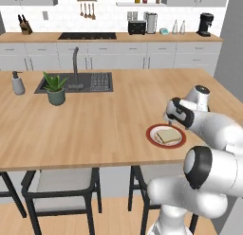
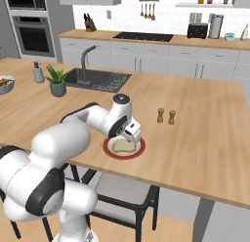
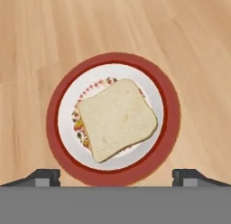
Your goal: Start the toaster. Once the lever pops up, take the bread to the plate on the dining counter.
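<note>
The pale bread slice (image 3: 116, 119) lies flat on the red-rimmed plate (image 3: 53, 123), with nothing holding it. My gripper (image 3: 116, 177) hangs open just above it, its two dark fingertips (image 3: 44, 176) set wide at either side of the plate's near rim. The left base view shows the plate (image 1: 151, 134) and the bread (image 1: 167, 136) near the front edge of the light-wood dining counter (image 1: 95, 125), under my gripper (image 1: 172, 123). From the right side, the gripper (image 2: 131, 134) hovers over the bread (image 2: 123, 146). The black toaster (image 1: 136, 27) stands on the far worktop.
A dark sink (image 1: 90, 81) with a tap, a potted plant (image 1: 55, 88) and a soap bottle (image 1: 17, 83) occupy the counter's left part. Two small shakers (image 2: 166, 116) stand right of the plate. Stools (image 1: 61, 182) sit beneath the front edge. A paper towel roll stands beside the toaster.
</note>
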### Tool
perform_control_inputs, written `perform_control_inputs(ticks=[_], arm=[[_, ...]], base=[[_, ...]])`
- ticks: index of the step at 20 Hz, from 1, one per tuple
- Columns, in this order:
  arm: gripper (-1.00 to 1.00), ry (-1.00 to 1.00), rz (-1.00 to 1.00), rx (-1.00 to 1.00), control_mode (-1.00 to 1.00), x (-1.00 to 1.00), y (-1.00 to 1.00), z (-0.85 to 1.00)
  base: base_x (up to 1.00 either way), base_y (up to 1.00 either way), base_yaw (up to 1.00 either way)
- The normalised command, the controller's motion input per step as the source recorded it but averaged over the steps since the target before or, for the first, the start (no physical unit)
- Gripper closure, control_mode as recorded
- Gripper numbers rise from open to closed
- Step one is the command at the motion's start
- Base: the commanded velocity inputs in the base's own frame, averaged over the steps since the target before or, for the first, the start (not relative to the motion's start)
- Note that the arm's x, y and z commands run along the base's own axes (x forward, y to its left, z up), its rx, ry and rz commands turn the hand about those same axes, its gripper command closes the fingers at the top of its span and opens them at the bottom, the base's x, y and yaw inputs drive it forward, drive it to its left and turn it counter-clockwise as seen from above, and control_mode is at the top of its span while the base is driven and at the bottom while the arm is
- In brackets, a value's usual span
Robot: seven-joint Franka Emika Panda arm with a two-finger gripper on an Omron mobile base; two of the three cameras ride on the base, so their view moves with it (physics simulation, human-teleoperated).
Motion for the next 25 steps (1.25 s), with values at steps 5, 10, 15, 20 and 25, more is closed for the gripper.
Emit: perform_control_inputs(ticks=[5, 10, 15, 20, 25], arm=[[-1.00, 0.00, 0.00, -0.09, -1.00, -0.87, 0.04, 0.10], [-1.00, 0.08, 0.00, -0.09, -1.00, -0.88, 0.35, 0.46], [-1.00, 0.13, 0.00, -0.03, -1.00, -0.70, 0.39, 0.65], [-1.00, 0.00, 0.00, 0.00, -1.00, -0.89, 0.00, 0.80], [-1.00, 0.00, 0.00, -0.01, -1.00, -0.83, 0.01, 0.85]], base=[[0.00, 0.00, 0.00], [0.00, 0.00, 0.00], [0.00, 0.00, 0.00], [0.00, 0.00, 0.00], [0.00, 0.00, 0.00]])
